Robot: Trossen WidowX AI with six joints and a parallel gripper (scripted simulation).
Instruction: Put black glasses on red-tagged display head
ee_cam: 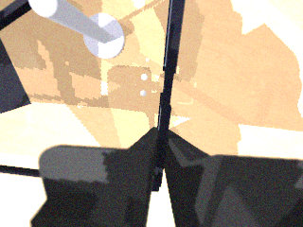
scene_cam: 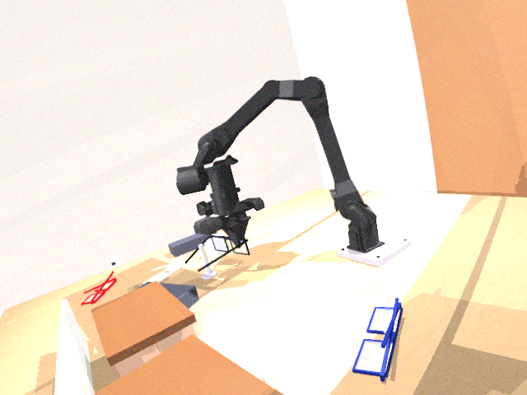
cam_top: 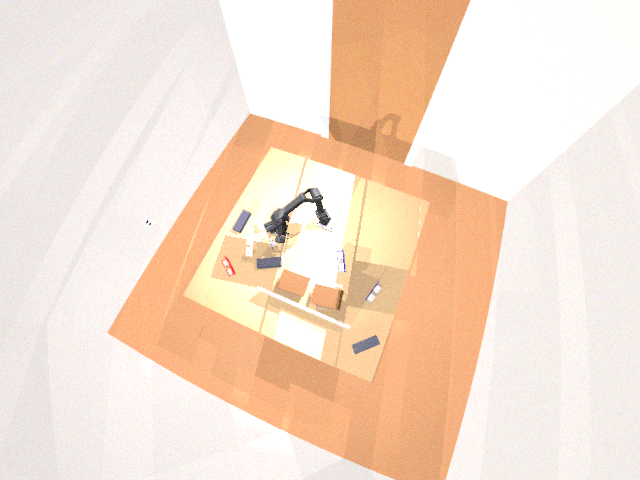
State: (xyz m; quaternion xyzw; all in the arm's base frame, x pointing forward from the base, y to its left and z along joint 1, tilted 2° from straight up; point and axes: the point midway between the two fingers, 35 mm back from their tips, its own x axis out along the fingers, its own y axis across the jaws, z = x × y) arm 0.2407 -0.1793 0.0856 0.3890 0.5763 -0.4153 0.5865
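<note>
My gripper (scene_cam: 238, 242) (ee_cam: 159, 132) is shut on the black glasses (scene_cam: 221, 256) (ee_cam: 174, 38) and holds them in the air. In the wrist view a thin black bar of them runs up from between the fingertips. In the exterior view the lenses hang beside the fingers and both temples stretch out toward the lower left, near a white post. Two display heads with flat brown tops stand side by side: one (cam_top: 293, 282) (scene_cam: 142, 316) nearer the gripper, the other (cam_top: 325, 296) (scene_cam: 183, 374) farther away. No red tag can be made out. The heads' faces are hidden or unclear.
The white post (scene_cam: 204, 255) (ee_cam: 104, 40) stands below the glasses. A dark block (cam_top: 268, 262) (scene_cam: 179, 293) lies between it and the heads. A long white panel (cam_top: 305, 308) (scene_cam: 72, 348) stands beside the heads. Red glasses (cam_top: 227, 266) and blue glasses (scene_cam: 394, 327) lie on the table.
</note>
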